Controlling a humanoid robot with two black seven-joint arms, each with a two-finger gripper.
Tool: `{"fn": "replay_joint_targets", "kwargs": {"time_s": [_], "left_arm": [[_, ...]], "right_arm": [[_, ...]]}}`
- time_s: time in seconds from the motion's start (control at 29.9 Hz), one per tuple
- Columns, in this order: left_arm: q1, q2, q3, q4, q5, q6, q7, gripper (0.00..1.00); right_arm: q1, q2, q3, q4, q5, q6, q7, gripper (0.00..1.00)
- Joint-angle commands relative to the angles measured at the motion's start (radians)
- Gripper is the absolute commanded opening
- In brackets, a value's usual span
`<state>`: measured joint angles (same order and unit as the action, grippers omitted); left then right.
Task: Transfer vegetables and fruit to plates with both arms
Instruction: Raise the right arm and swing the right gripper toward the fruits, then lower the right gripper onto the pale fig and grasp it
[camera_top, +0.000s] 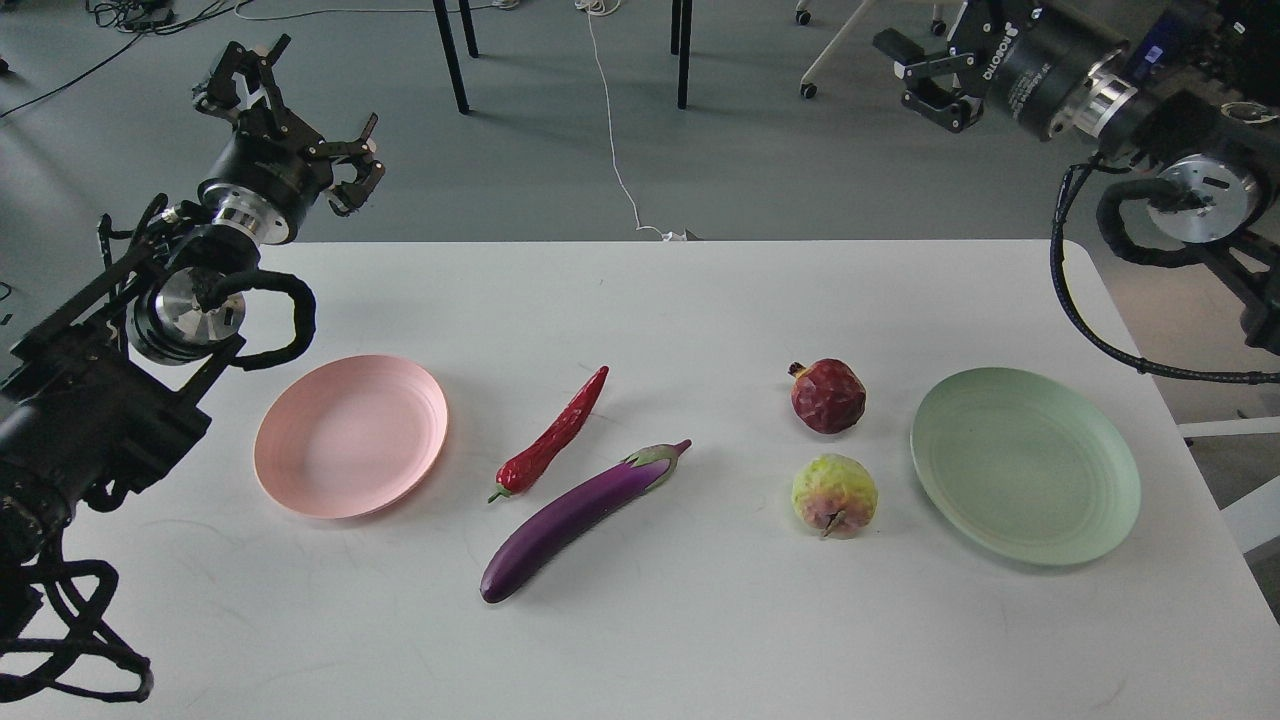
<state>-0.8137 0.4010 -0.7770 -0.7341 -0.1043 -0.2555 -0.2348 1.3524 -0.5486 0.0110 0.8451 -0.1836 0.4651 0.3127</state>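
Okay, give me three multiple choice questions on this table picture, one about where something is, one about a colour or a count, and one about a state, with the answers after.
1. Where does the red chili pepper lie?
A. On the pink plate
B. On the table, between the pink plate and the eggplant
C. On the green plate

2. How many pieces of produce are on the table?
A. Two
B. Four
C. Six

3. What state are the two plates in?
A. Both empty
B. Both loaded
C. Only the green plate loaded

Answers:
1 B, the chili rests on bare table right of the pink plate.
2 B, chili, eggplant, dark red fruit and yellow-green fruit.
3 A, nothing lies in either plate.
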Motion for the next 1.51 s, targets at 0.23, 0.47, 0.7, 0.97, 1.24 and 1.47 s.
{"fn": "replay_joint_targets", "kwargs": {"time_s": [0.23, 0.47, 0.7, 0.97, 1.24, 1.47], "left_arm": [[0.001, 0.016, 0.001, -0.011, 0.000, -0.002, 0.003, 0.98], [0.022, 0.019, 0.001, -0.060, 0.000, 0.005, 0.002, 0.98], [0.034, 0.047, -0.001, -0.068, -0.002, 0.002, 0.000, 0.98], [0.031, 0.065, -0.004, -0.068, -0.002, -0.024, 0.002, 0.98], [0.030, 0.053, -0.013, -0.068, -0.002, -0.014, 0.000, 0.98], [0.030, 0.058, -0.013, -0.068, -0.002, -0.022, 0.000, 0.98]], "right_arm": [[0.250, 0.019, -0.454, 0.204, -0.497, 0.000, 0.002, 0.99], [0.352, 0.044, -0.673, 0.353, -0.615, 0.006, 0.002, 0.99], [0.346, 0.127, -0.815, 0.410, -0.769, -0.002, 0.035, 0.98], [0.301, 0.185, -0.855, 0.390, -0.844, -0.003, 0.048, 0.97], [0.223, 0.234, -0.875, 0.307, -0.869, -0.054, 0.051, 0.95], [0.203, 0.242, -0.878, 0.307, -0.870, -0.051, 0.054, 0.91]]}}
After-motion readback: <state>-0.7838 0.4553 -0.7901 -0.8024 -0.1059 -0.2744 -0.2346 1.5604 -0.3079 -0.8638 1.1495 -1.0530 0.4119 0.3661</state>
